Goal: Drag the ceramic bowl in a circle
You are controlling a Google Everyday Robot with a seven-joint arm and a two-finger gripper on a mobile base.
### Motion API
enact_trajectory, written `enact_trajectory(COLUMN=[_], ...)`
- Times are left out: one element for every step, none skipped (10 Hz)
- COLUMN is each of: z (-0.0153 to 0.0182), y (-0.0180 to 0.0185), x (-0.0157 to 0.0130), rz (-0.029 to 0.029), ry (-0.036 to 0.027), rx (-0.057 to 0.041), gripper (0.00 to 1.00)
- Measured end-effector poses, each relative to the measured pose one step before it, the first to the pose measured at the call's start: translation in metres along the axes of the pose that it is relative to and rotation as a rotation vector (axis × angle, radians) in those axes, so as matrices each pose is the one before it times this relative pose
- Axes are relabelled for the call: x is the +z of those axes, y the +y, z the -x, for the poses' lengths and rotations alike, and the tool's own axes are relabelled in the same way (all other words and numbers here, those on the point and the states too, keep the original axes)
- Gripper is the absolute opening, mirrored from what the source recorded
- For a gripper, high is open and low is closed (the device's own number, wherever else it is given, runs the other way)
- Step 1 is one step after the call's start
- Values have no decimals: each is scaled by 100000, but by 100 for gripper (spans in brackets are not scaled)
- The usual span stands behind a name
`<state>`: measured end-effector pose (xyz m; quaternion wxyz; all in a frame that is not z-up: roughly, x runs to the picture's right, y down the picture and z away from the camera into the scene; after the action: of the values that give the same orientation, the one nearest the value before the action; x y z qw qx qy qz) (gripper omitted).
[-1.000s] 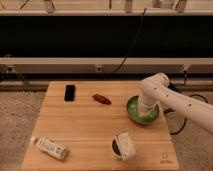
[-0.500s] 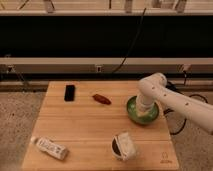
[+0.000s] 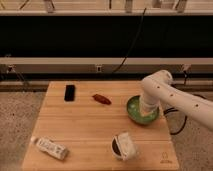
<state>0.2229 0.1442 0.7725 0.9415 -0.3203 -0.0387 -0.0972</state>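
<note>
The green ceramic bowl (image 3: 135,111) sits on the wooden table (image 3: 85,125) near its right edge. The white arm comes in from the right and bends down over the bowl. The gripper (image 3: 146,112) is above the bowl's right side. The arm's wrist hides the fingers and part of the bowl's rim.
A small dark cup with a white wrapper (image 3: 123,146) stands in front of the bowl. A red-brown object (image 3: 101,98) and a black phone (image 3: 69,92) lie at the back. A white packet (image 3: 50,148) lies at the front left. A cable (image 3: 177,122) hangs off the right side.
The arm's wrist has risen slightly, while the bowl has stayed in place near the table's right edge. The other objects have not moved.
</note>
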Motion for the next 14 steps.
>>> enact_trajectory(z=[-281,-248,-500,-715,-704,-799,-396,-574,-721,-699,-445,-338,-160,152], y=[1005,861,645,805,727,577,25,152,177,-66,-235,-4,-15,-672], x=[-296,-87,-8,233,240,844,704,607,747,998,730,219,96,340], rz=[10,4,-226,-253,-181,-223,-330,-81,61,621,362,250,958,502], ry=[62,-502,-1426,-2344,-1565,-1771,-1131,-661,-694,-527,-510,-49,179,-77], rx=[-10,299,565,506,743,1050,364,783,1194,1152,682,511,40,-1144], gripper=[80,80,80,80,80,80,80,80,80,80,80,80,80,77])
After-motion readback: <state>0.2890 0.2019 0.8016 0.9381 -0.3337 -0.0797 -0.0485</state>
